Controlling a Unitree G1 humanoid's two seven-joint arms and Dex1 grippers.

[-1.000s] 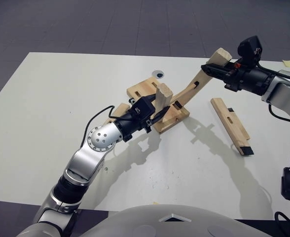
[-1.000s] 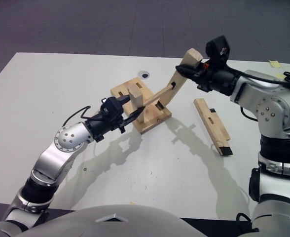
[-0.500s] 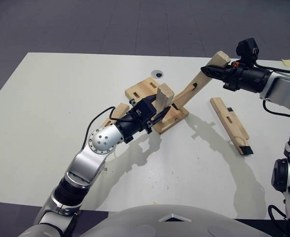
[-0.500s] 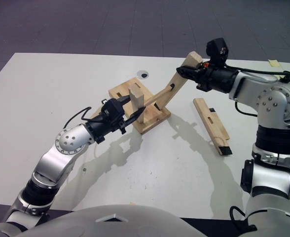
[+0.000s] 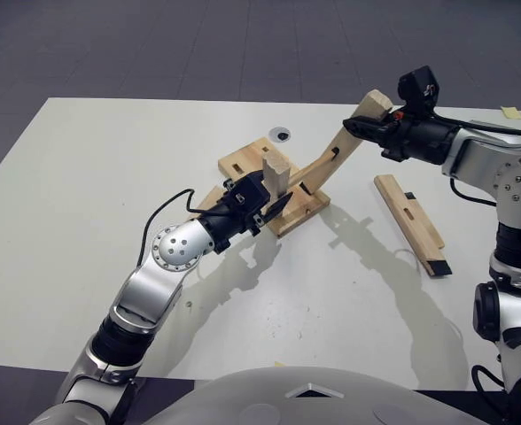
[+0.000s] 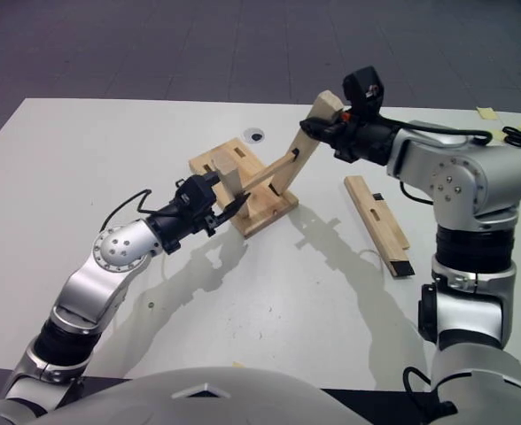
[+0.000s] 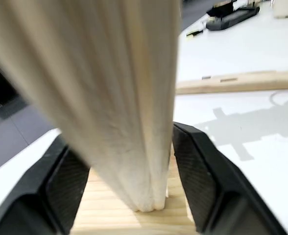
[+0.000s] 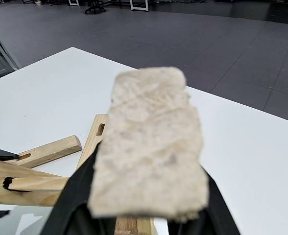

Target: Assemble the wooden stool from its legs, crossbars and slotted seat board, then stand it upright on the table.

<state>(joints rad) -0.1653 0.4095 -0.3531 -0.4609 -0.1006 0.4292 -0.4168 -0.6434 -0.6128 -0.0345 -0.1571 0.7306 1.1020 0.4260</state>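
Two grippers, each clamped on a wooden part. The left gripper (image 5: 270, 198) pinches a short pale wooden leg (image 5: 276, 171) near its base. In the left wrist view its black fingers (image 7: 199, 178) sit on either side of that leg, pressed against the wood. The short leg stands upright on the flat light wooden slotted seat board (image 5: 242, 163), which lies flat on the white table (image 5: 101, 168), around the middle, slightly toward the far side.

The right gripper (image 5: 369, 127) grips the upper end of a long pale wooden leg (image 5: 343, 142). In the right wrist view its black fingers (image 8: 74, 199) flank the leg's rough cut end. This long leg is tilted, top leaning toward the robot's right and raised off the table. Its lower end meets the right part of the seat board just beside the short leg. Cannot tell whether it sits in a slot.

Another slotted wooden piece (image 8: 50, 151) lies on the table at the board's near-left edge, partly hidden behind the left gripper in the head views.

A loose wooden leg with a black end cap (image 5: 409, 221) lies flat on the table to the right of the board, apart from it, below the right arm. A small dark round mark (image 5: 280, 135) is on the table just beyond the board.
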